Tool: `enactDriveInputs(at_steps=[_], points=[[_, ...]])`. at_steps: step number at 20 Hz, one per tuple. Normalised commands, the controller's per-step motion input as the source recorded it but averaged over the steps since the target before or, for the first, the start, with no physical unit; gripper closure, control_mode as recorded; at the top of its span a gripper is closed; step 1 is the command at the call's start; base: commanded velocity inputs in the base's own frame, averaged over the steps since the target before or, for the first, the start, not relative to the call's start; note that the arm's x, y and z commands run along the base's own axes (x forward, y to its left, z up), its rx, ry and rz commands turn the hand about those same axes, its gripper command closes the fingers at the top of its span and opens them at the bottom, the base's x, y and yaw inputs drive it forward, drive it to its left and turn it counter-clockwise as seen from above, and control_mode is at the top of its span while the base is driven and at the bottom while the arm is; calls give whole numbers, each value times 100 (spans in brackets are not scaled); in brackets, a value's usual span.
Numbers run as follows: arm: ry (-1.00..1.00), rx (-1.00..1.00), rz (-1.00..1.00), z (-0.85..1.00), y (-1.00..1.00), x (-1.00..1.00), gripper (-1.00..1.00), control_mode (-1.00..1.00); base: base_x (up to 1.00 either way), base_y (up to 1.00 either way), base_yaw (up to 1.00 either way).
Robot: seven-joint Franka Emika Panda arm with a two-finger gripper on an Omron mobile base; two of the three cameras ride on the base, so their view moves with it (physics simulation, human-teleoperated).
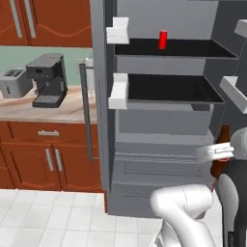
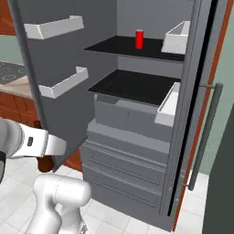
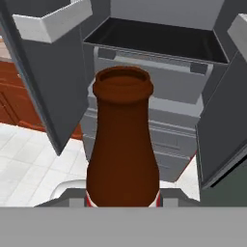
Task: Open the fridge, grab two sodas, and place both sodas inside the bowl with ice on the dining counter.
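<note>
The grey fridge (image 1: 159, 140) stands with both doors swung open, its black shelves and lower drawers (image 2: 128, 160) showing. One red soda can (image 1: 163, 40) stands upright on the top shelf, also visible in the right base view (image 2: 139, 39). My gripper (image 1: 218, 152) hangs in front of the fridge's lower part, shut on a dark-brown bottle (image 3: 123, 144) whose open neck points up toward the fridge (image 3: 159, 111). The bottle's base pokes out under my hand (image 2: 44, 164). The bowl and the dining counter are out of view.
The left fridge door (image 1: 99, 96) carries white bins (image 1: 118, 91); the right door (image 2: 196, 105) with its bar handle juts toward me. Left of the fridge, a wall counter holds a coffee machine (image 1: 48, 79) and a toaster (image 1: 13, 82) over red-brown cabinets. White tiled floor lies below.
</note>
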Motion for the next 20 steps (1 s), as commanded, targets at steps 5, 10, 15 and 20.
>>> enactDriveInputs(at_steps=[5, 10, 15, 20], points=[[0, 0, 0, 0, 0, 0, 100, 100, -92, 0, 35], [0, 0, 0, 0, 0, 0, 100, 100, -99, 0, 33], [0, 0, 0, 0, 0, 0, 100, 100, -100, 1, 32], [0, 0, 0, 0, 0, 0, 100, 100, -100, 12, 29]])
